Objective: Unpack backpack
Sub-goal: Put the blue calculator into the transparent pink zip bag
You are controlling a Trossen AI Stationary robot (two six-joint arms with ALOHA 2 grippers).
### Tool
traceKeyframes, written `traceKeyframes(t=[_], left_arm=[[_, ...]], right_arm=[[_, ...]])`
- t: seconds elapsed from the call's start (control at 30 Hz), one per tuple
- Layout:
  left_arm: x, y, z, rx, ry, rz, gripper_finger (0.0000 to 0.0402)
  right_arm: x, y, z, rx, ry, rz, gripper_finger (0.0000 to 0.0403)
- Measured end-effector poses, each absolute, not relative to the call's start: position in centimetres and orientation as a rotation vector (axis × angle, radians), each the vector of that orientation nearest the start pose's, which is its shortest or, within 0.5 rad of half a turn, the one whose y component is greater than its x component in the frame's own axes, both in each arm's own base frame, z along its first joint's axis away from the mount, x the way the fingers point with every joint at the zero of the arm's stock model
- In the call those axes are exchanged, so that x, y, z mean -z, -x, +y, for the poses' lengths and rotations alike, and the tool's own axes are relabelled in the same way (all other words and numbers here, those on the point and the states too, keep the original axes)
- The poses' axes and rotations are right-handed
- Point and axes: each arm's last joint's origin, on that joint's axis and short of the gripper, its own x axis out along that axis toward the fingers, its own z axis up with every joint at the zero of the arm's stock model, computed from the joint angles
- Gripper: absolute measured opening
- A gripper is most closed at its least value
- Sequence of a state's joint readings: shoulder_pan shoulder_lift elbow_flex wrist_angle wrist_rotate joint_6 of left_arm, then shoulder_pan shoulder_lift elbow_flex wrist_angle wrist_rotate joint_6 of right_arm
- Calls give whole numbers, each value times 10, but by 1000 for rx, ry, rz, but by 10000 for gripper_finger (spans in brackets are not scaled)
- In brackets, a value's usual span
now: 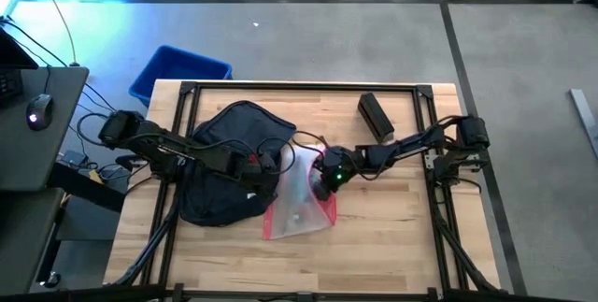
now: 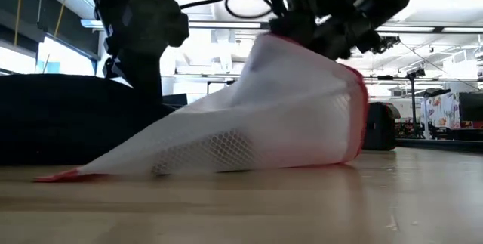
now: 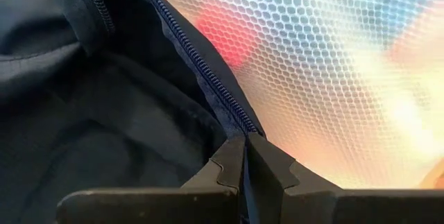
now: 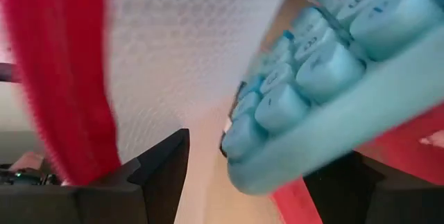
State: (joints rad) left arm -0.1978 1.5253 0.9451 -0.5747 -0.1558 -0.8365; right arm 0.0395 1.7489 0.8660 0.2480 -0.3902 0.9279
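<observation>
Lying on the table's left half, your backpack (image 1: 229, 166) has its zipper edge pinched in the left gripper (image 1: 264, 162), fingers pressed together on the fabric. A white mesh pouch (image 1: 301, 197) with red trim is out, resting beside the opening. Your right gripper (image 1: 329, 173) stands spread at its top edge; a light-blue keyboard (image 4: 326, 78) shows close by.

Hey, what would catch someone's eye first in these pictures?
A white mesh pouch with red trim lies mid-table, beside the backpack, with the right end effector open at its upper edge. Beside the mesh shows a pale blue keyboard. The left end effector is shut on the backpack's zipper edge.
</observation>
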Motion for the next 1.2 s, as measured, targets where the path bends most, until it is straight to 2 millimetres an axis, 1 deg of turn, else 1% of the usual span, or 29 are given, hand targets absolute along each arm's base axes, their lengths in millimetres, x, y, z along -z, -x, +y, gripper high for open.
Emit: traceKeyframes(t=[0.07,0.2,0.37,0.53,0.63,0.7,0.77,0.87,1.0,1.1,1.2], left_arm=[[-195,-280,-51,-437,542,1065,0],[-195,-280,-51,-449,560,1062,0],[-195,-280,-51,-450,561,1061,0],[-195,-280,-51,-458,572,1059,0],[-195,-280,-51,-465,576,1055,0],[-195,-280,-51,-469,572,1053,0],[-195,-280,-51,-479,565,1045,0],[-195,-280,-50,-488,570,1039,0],[-195,-280,-50,-492,577,1038,0],[-195,-280,-50,-493,578,1038,0],[-195,-280,-50,-493,578,1038,0]], right_arm=[[-159,-346,21,-40,-988,800,243],[-153,-339,13,146,-994,956,243],[-156,-331,12,132,-881,1052,243],[-173,-328,11,105,-854,1014,243],[-177,-331,11,90,-841,966,243],[-174,-337,12,57,-844,937,243],[-166,-342,12,67,-884,932,241],[-159,-345,12,84,-913,937,222],[-156,-341,12,111,-916,989,182],[-157,-341,13,40,-862,988,162],[-160,-344,13,-17,-841,953,155]])
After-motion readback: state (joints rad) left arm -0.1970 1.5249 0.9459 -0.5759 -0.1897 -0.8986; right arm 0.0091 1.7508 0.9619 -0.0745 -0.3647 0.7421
